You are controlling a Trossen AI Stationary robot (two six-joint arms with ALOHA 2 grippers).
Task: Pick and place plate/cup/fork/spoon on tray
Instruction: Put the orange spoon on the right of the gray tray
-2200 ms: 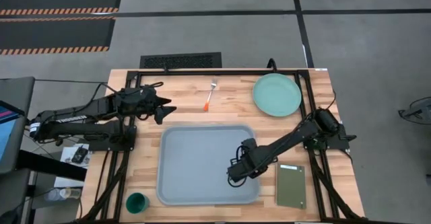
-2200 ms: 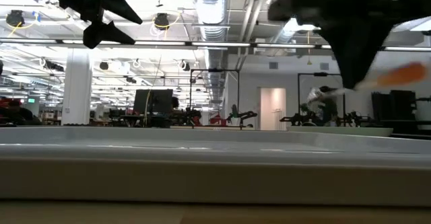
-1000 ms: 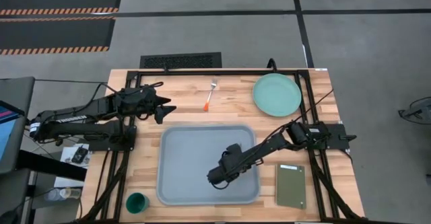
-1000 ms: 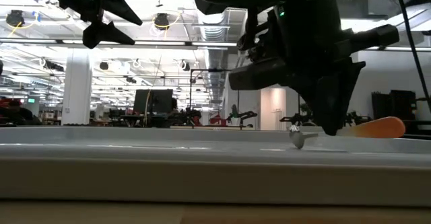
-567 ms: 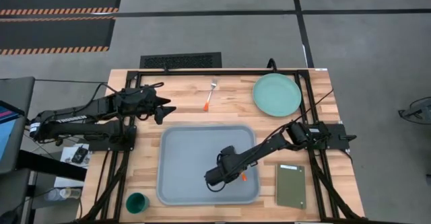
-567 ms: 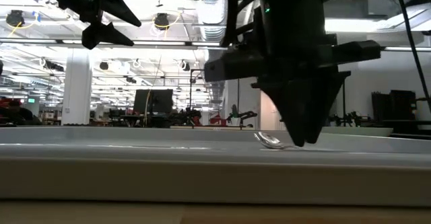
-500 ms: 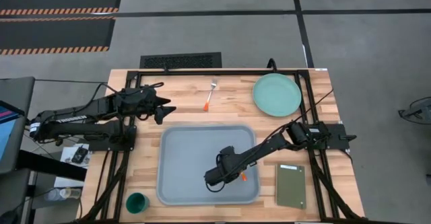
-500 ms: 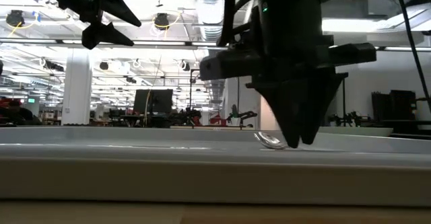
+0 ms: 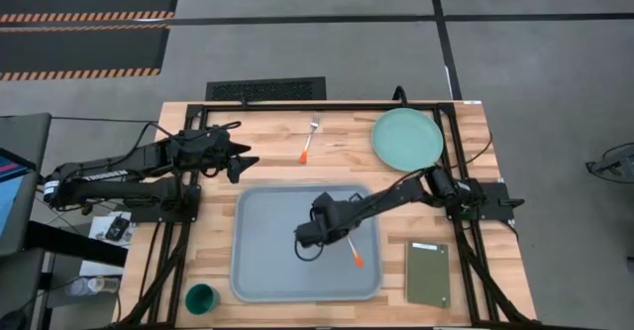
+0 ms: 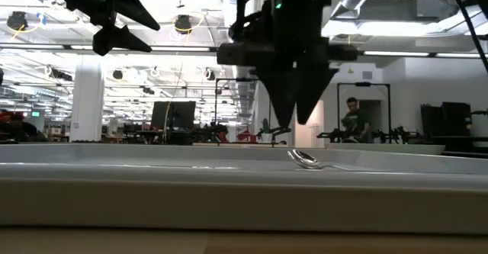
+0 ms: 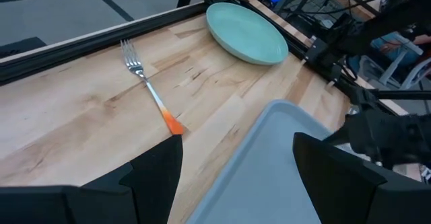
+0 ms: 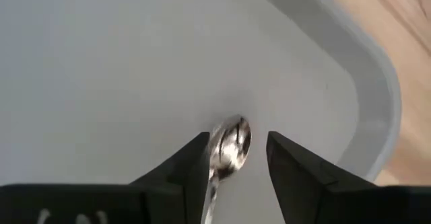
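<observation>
The spoon (image 9: 353, 257) lies flat on the pale grey-blue tray (image 9: 267, 271), orange handle toward the near right. Its silver bowl (image 12: 232, 143) rests on the tray floor (image 10: 305, 159). My right gripper (image 10: 293, 120) hangs open above the bowl, fingers pointing down on either side of it (image 12: 234, 167), touching nothing. The fork (image 9: 309, 142) lies on the wood beyond the tray, and the mint plate (image 9: 407, 139) sits at the far right. The dark green cup (image 9: 201, 297) stands near the front left. My left gripper (image 9: 243, 160) waits open at the far left, above the table (image 11: 236, 177).
A dark olive slab (image 9: 428, 274) lies right of the tray near the front edge. Black frame rails run along the table's far and side edges. Bare wood lies between the fork and the plate.
My right gripper brought the spoon down onto the tray, opened and let go. It then rose clear and drew a little toward the far edge. The spoon now lies still on the tray floor.
</observation>
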